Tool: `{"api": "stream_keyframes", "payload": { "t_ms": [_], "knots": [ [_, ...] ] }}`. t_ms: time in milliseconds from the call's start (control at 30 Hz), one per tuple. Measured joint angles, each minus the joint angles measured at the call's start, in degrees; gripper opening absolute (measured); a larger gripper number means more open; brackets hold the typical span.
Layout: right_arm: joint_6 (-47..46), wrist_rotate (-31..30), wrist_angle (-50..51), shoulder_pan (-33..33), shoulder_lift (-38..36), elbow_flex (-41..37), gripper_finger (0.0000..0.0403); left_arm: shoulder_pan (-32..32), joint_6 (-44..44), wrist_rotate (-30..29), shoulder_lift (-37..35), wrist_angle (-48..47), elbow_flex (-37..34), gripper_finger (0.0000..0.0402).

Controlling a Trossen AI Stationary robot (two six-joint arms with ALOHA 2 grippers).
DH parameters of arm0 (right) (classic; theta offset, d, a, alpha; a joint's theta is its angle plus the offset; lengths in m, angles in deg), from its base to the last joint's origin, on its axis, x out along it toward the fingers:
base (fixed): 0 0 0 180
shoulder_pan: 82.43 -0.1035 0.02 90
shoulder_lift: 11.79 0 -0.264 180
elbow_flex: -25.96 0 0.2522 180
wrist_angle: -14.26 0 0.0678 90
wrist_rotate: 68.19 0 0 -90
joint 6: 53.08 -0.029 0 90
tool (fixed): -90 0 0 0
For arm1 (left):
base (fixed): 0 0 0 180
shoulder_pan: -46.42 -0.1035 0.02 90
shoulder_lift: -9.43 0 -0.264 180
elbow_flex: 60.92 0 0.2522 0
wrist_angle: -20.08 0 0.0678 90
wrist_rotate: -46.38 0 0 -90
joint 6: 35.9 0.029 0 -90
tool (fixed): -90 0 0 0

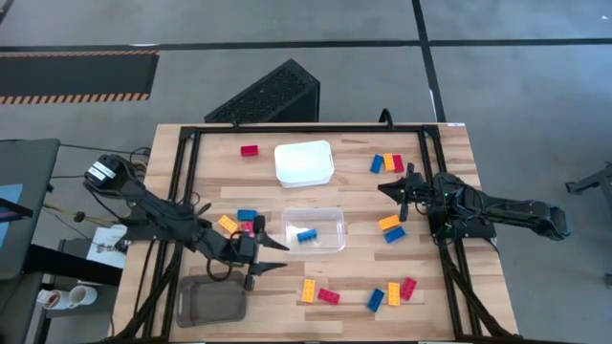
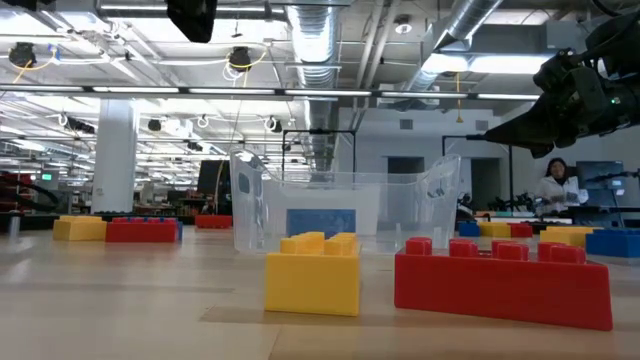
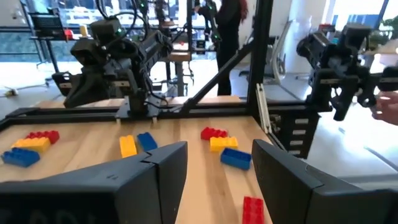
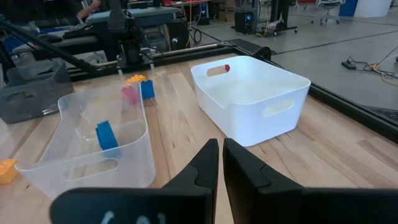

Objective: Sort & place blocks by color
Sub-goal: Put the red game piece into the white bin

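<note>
Small red, blue and yellow blocks lie scattered on the wooden table [image 1: 354,196]. One blue block [image 1: 306,234] lies inside the clear tray [image 1: 335,218], and it also shows in the right wrist view [image 4: 106,134]. My left gripper [image 1: 277,256] is open and empty, high over the table just left of the clear tray; its fingers show spread in the left wrist view [image 3: 217,152]. My right gripper [image 1: 384,187] is shut and empty, raised above the table to the right of the white tray [image 1: 304,162], pointing toward it [image 4: 221,146].
A yellow [image 1: 228,223], a blue [image 1: 248,216] and a red block [image 1: 247,228] lie beside my left arm. Yellow [image 1: 388,222] and blue [image 1: 395,234] blocks lie under my right arm. More blocks lie along the near edge [image 1: 328,295]. A grey tray [image 1: 210,301] stands at the near left.
</note>
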Motion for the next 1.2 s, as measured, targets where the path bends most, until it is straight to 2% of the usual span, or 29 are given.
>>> {"api": "stream_keyframes", "payload": {
  "t_ms": [233, 367, 567, 867, 1200],
  "knots": [
    [0.0, 0.0, 0.0, 0.0, 0.0, 0.0, 0.0049, 0.6, -1.8, -0.1, 0.8, 1.4, 0.0, 0.0169],
    [0.0, 0.0, 0.0, 0.0, 0.0, 0.0, 0.0049, 0.6, 0.5, 1.2, 0.8, 3.3, 0.0, 0.0169],
    [0.0, 0.0, 0.0, 0.0, 0.0, 0.0, 0.0049, -2.0, 0.8, 2.3, 1.8, 2.9, 0.0, 0.0169],
    [2.9, 0.0, 0.0, 0.0, 0.0, 0.0, 0.0049, -7.5, -1.2, 8.9, 8.9, 9.3, 0.0, 0.0169],
    [3.1, 0.0, -0.1, 0.0, 0.0, 0.0, 0.0049, -14.3, 2.0, 16.3, 3.6, 9.1, 0.0, 0.0169]
  ]
}}
